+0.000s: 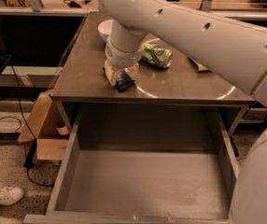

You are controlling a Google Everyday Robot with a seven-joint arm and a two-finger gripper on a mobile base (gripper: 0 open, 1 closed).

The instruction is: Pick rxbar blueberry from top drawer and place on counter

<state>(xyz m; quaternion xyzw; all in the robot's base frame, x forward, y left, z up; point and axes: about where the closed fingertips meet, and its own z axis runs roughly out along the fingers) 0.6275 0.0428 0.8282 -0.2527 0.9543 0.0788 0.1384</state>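
Floor, left: cardboard box (47, 134) | top drawer (143, 185) pulled out, nothing inside | worktop (87, 78): claw (122, 78) down near front-left edge, grip cannot be told | rxbar blueberry (124, 83) beneath it, seemingly resting on worktop between the claw's yellow fingers | green can (157, 55) to the right | judged: bar delivered; release and retreat remain.
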